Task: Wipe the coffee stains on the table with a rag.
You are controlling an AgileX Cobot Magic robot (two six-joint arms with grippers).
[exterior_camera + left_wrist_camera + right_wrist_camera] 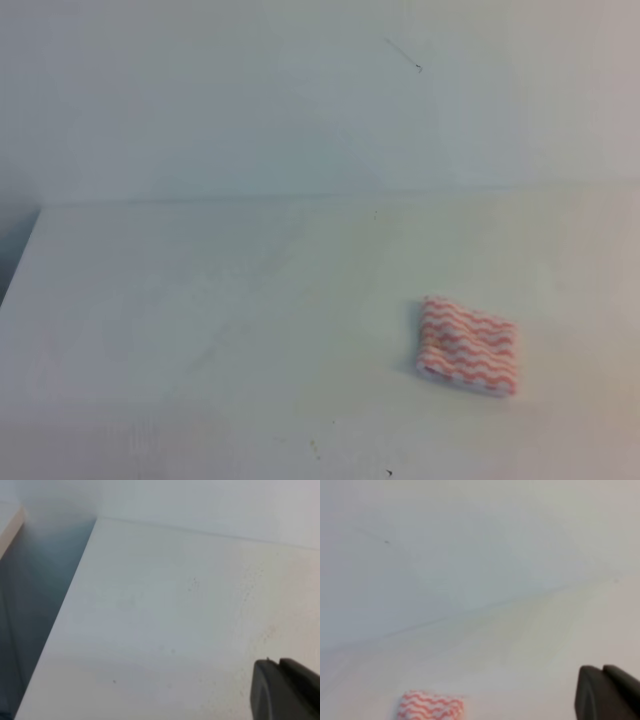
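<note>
The rag (467, 346), a folded white cloth with wavy pink-red stripes, lies flat on the white table (250, 320) at the right front. It also shows at the bottom edge of the right wrist view (430, 707). No coffee stain shows in any view. Neither gripper appears in the exterior high view. Only a dark finger (285, 690) shows at the lower right of the left wrist view, and one dark finger (607, 692) at the lower right of the right wrist view. Both are well apart from the rag, and their jaws cannot be read.
The table's left edge (65, 615) drops to a dark gap beside it. A pale wall (300, 100) rises behind the table's far edge. A few tiny dark specks (388, 472) dot the tabletop near the front.
</note>
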